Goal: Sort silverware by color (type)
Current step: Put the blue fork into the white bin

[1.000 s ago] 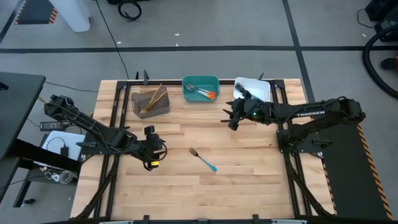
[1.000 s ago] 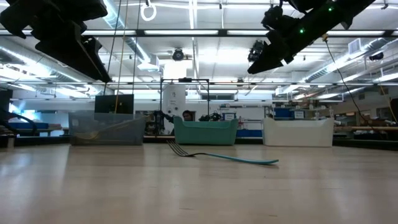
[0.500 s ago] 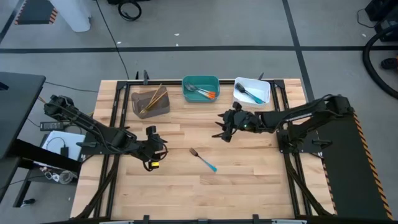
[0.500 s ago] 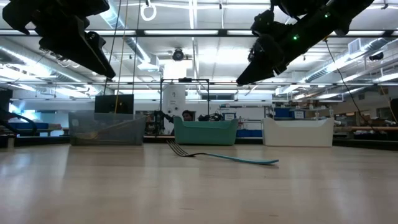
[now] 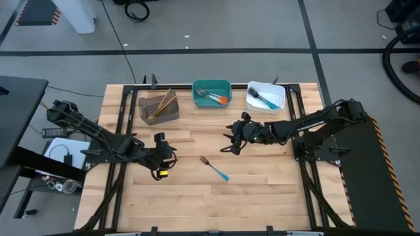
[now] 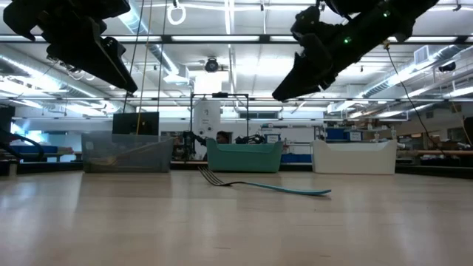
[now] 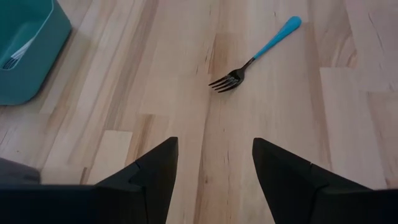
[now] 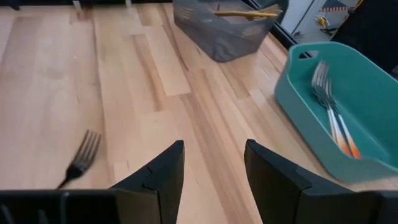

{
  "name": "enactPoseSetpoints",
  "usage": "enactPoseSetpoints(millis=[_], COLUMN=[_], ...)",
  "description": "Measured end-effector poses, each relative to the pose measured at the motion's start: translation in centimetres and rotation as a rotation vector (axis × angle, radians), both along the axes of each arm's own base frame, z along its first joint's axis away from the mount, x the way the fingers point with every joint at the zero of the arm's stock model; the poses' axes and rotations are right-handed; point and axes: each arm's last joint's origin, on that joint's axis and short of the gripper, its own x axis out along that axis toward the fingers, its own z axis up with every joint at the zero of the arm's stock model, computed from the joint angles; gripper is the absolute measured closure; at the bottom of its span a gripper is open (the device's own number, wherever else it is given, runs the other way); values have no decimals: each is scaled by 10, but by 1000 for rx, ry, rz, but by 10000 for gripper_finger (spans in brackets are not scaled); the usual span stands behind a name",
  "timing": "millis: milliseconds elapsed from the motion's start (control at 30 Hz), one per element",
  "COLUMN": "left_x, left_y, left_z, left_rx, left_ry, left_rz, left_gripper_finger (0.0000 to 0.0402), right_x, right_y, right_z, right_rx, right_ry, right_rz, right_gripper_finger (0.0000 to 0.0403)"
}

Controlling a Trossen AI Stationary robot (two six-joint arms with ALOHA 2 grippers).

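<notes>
The right gripper (image 5: 231,139) hangs with its two dark fingers (image 8: 155,177) spread apart and nothing between them, above bare wood near the middle of the wooden table (image 5: 262,190). Its arm reaches in from the right side. Just ahead of it, toward the front of the table, lies a fork with a blue handle (image 5: 215,169), flat on the boards, tines pointing toward the far left and handle toward the near right; the gripper is near it but not touching.

The left gripper (image 5: 163,157) is also released, its fingers (image 7: 152,177) parted and empty, raised over the left half of the table, with the fork lying ahead of it and apart from it.

Along the far edge stand three bins. The grey bin (image 5: 158,108) on the left holds gold-coloured pieces (image 5: 164,102) leaning across it. The teal bin (image 5: 211,94) in the middle holds silver forks with orange handles (image 8: 333,118). The white bin (image 5: 266,96) on the right holds dark cutlery with blue handles (image 5: 265,99); which kind cannot be told.
</notes>
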Motion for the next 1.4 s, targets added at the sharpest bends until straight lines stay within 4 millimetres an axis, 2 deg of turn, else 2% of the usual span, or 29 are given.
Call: enactPoseSetpoints(millis=[433,667,1400], left_x=[0,0,1], left_y=[0,0,0], left_z=[0,0,1], left_rx=[-18,-27,-31], left_ry=[-4,-5,-15], left_rz=[15,23,24], left_gripper_finger=[185,185,185], right_x=[51,66,62], right_y=[28,42,73], right_z=[13,19,25], right_rx=[-41,-39,49], right_ry=[90,88,6], right_rz=[84,113,78], right_gripper_finger=[229,229,229])
